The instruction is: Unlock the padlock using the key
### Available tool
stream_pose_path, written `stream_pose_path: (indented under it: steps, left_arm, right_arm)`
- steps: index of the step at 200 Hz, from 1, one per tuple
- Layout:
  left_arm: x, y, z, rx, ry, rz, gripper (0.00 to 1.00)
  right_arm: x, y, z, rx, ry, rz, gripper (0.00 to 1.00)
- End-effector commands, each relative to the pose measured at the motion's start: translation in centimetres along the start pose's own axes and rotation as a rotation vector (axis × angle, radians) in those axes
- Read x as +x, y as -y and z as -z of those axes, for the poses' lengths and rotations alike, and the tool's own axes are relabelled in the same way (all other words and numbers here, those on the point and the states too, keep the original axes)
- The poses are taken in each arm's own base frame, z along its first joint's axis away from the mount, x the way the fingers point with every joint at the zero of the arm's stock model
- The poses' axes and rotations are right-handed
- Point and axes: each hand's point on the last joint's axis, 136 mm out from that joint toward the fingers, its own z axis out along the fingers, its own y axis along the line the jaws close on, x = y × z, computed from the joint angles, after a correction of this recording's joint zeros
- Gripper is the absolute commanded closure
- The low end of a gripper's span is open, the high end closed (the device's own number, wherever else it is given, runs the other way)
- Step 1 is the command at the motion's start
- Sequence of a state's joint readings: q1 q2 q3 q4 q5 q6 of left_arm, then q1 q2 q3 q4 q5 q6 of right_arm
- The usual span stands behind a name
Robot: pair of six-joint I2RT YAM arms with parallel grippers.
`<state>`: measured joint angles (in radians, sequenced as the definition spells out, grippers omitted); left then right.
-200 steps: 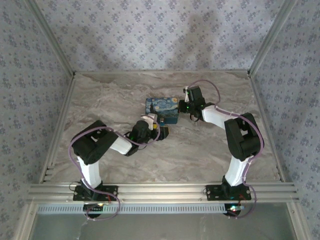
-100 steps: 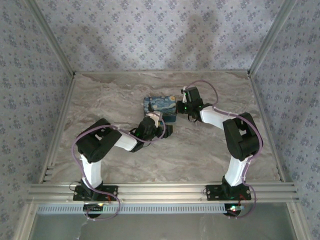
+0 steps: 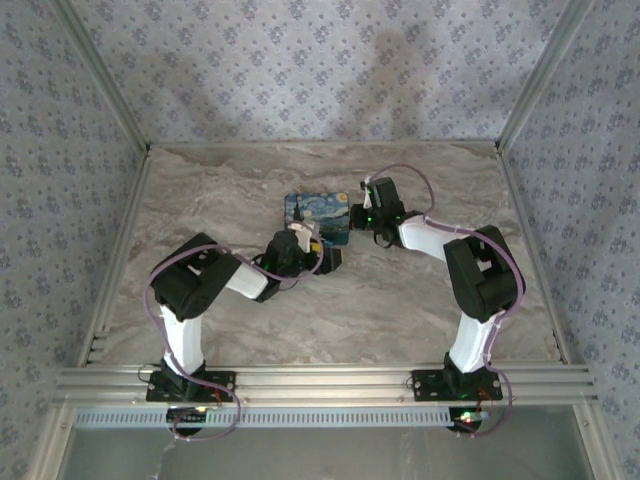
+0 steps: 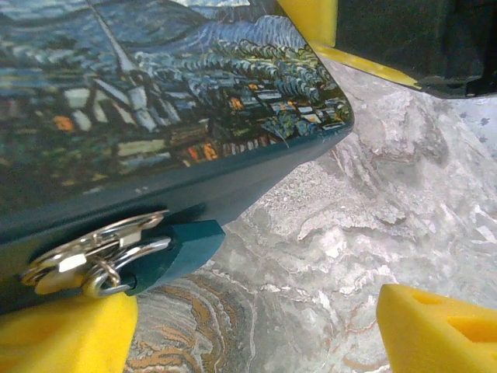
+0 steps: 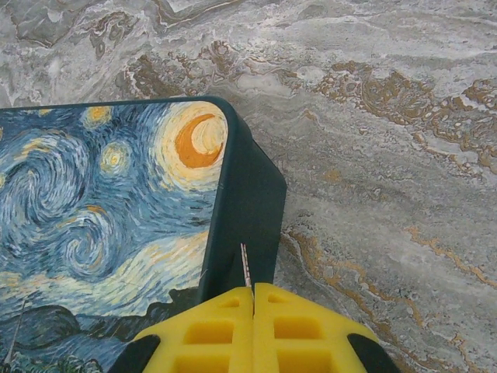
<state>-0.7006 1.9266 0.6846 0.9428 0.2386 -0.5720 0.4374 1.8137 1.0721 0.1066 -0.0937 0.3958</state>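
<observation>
The teal padlock (image 4: pixel 177 250) hangs by its silver shackle from the metal hasp (image 4: pixel 85 252) on the front of a box printed with a starry night painting (image 3: pixel 318 214). My left gripper (image 4: pixel 248 334) stands open just in front of it. One yellow finger (image 4: pixel 62 332) sits right under the lock; the other finger (image 4: pixel 439 330) is well to the right. At the box's right end (image 5: pixel 248 210), my right gripper (image 5: pixel 254 299) is shut on the key (image 5: pixel 245 268). The key's thin blade sticks out of the pads toward the box's dark side wall.
The box (image 4: pixel 155 101) rests on the marbled table (image 3: pixel 400 300) near its middle. Patterned walls and metal rails (image 3: pixel 320 380) enclose the table. Both arms crowd the box, left gripper (image 3: pixel 318 258) at its front, right gripper (image 3: pixel 362 214) at its right end.
The left gripper has drawn in close to the box's front. The right gripper has shifted left, and the box has slid slightly left and back.
</observation>
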Motion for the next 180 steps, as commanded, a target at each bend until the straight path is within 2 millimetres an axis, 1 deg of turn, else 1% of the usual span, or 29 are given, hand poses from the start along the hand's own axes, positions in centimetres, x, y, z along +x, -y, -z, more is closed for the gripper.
stream_pose_path:
  steps: [1, 15, 41, 82, 111, 134, 160, 180]
  left_arm:
    - [-0.8, 0.6, 0.8, 0.075, 0.027, 0.065, 0.21]
    - [-1.1, 0.4, 1.1, 0.083, 0.038, 0.085, 0.22]
    - [-1.4, 0.6, 1.3, 0.108, 0.049, 0.102, 0.24]
    - [-1.3, 1.4, 0.8, 0.160, 0.026, 0.107, 0.28]
    - [-1.1, 1.4, 0.5, 0.171, 0.016, 0.111, 0.28]
    - [-0.9, 0.8, 0.6, 0.133, 0.014, 0.116, 0.28]
    - [-1.0, -0.8, 1.8, 0.028, 0.047, 0.109, 0.21]
    - [-0.8, -1.7, 2.6, -0.047, 0.039, 0.080, 0.20]
  right_arm:
    - [0.5, -0.5, 0.6, -0.016, -0.016, -0.002, 1.00]
    - [0.5, -0.5, 0.6, -0.017, -0.015, -0.002, 1.00]
    - [0.5, -0.5, 0.6, -0.016, -0.014, -0.001, 1.00]
    - [0.4, -0.5, 0.7, -0.018, -0.013, 0.000, 1.00]
    - [0.3, -0.6, 0.8, -0.019, -0.011, 0.001, 1.00]
    - [0.2, -0.6, 0.8, -0.018, -0.010, 0.004, 1.00]
    - [0.1, -0.4, 0.8, -0.006, -0.010, 0.003, 1.00]
    - [0.3, -0.4, 0.8, -0.001, -0.015, 0.004, 1.00]
